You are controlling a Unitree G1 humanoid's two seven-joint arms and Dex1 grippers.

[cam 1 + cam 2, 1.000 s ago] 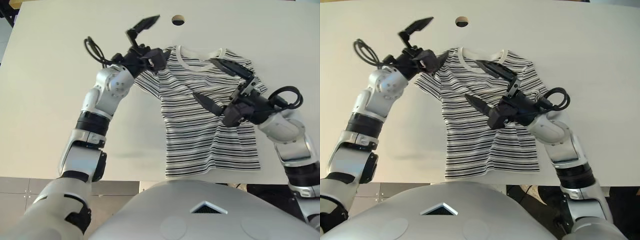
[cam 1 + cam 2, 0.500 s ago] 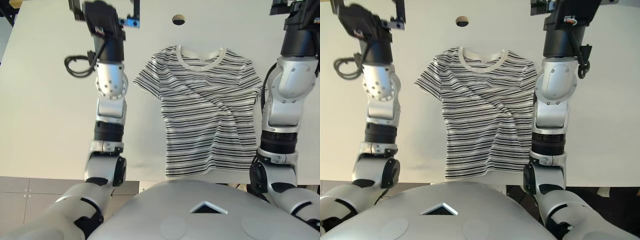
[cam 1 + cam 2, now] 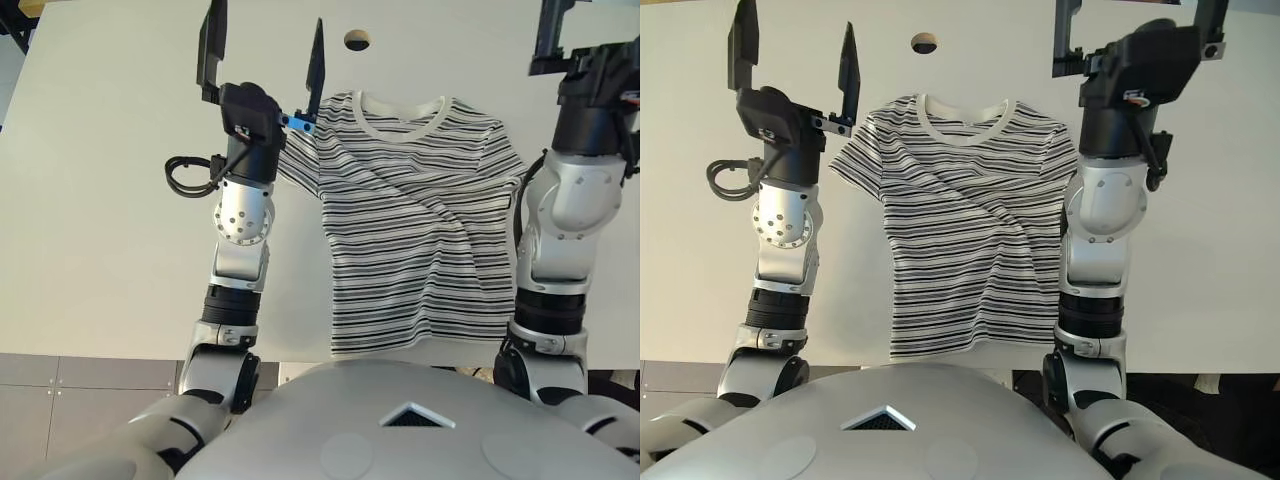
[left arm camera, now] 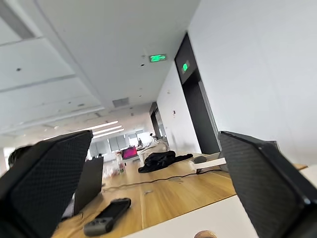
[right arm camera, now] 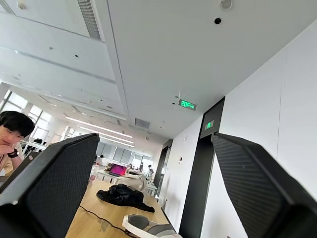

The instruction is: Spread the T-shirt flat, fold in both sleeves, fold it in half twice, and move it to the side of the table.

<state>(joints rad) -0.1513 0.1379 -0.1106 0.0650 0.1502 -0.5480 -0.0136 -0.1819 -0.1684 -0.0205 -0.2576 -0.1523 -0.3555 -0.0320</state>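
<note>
A black-and-white striped T-shirt (image 3: 420, 215) lies face up on the white table (image 3: 90, 200), collar at the far side and hem near the front edge. Wrinkles run diagonally across its chest. Its sleeve on my left (image 3: 296, 160) is spread out, and the other sleeve (image 3: 505, 160) lies close to the body. Both forearms stand upright beside the shirt. My left gripper (image 3: 264, 55) points up, open and holding nothing, above that left sleeve. My right gripper (image 3: 1138, 25) is also raised and open, holding nothing, over the shirt's right edge. The wrist views show each gripper's fingers (image 4: 44, 183) (image 5: 262, 183) wide apart against the room.
A round hole (image 3: 355, 40) sits in the table just beyond the collar. A black cable loop (image 3: 190, 175) hangs off my left wrist. Bare tabletop stretches to the left and right of the shirt. The table's front edge (image 3: 100, 355) runs close under the hem.
A second ago both grippers were low over the shirt, the left at its sleeve. Both arms have swung upright since. The left gripper then dropped a little and shifted right. The shirt lies still.
</note>
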